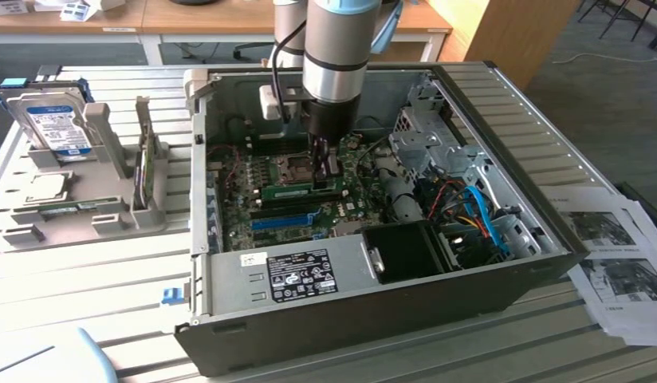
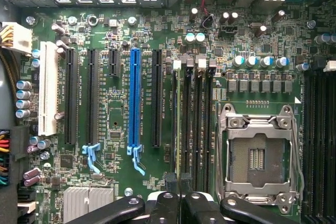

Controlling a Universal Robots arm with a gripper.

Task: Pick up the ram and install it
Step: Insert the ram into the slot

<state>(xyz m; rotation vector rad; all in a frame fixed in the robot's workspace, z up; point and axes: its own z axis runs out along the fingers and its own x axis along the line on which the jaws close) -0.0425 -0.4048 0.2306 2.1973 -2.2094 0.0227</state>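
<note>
Over the black memory slots (image 2: 198, 124) inside the case (image 1: 520, 120), gripper (image 1: 328, 177) is clenched on the ram (image 1: 291, 191), which lies along one slot. Step judged: seating. Calls for edge square to slot and even downward pressure; tilt would bind.

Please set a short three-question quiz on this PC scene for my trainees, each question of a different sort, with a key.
1. True or false: the hard drive stands in the rack outside the case.
2. Which is the gripper nearest? A hard drive; B ram; C rack.
3. Fill in: on the motherboard, one long slot is coloured ___.
Key: 1 true; 2 B; 3 blue.
</note>
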